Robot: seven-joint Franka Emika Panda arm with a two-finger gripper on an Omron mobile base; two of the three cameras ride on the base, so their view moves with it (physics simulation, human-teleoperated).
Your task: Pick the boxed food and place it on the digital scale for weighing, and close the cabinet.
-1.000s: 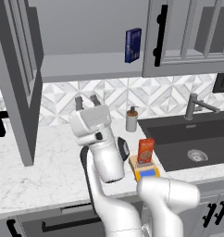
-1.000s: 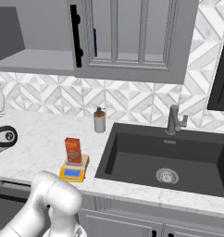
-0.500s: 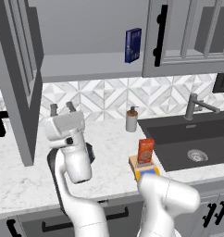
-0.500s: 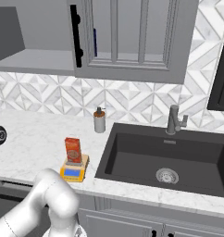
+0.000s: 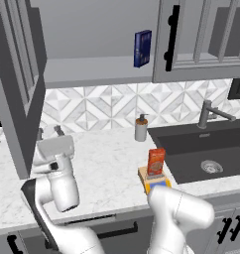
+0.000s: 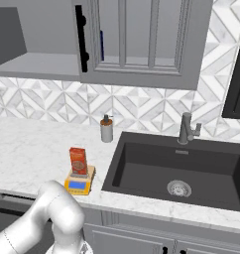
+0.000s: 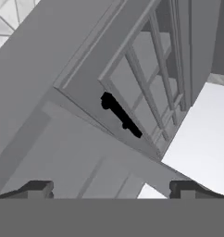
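The orange-red boxed food [image 5: 155,161] [image 6: 78,160] stands upright on the digital scale [image 5: 159,183] [image 6: 79,184] near the counter's front edge. The cabinet's left door [image 5: 15,89] hangs wide open; its right door [image 5: 206,34] [image 6: 142,44] is shut. My gripper [image 5: 48,132] points upward at the left, just below and beside the open door's lower corner, open with nothing between its fingers. In the hand view the gripper [image 7: 111,189] looks up at the paned door [image 7: 146,88] and its black handle [image 7: 121,115].
A dark blue box [image 5: 142,48] stands on the open cabinet shelf. A soap dispenser [image 5: 141,129] [image 6: 106,130] sits by the backsplash. The dark sink [image 5: 201,149] [image 6: 181,168] with its faucet [image 5: 211,113] [image 6: 186,129] lies to the right. My arm arches over the counter's front.
My arm has swung left, carrying the open gripper from above the middle of the counter to beside the open cabinet door. The boxed food has stayed on the scale.
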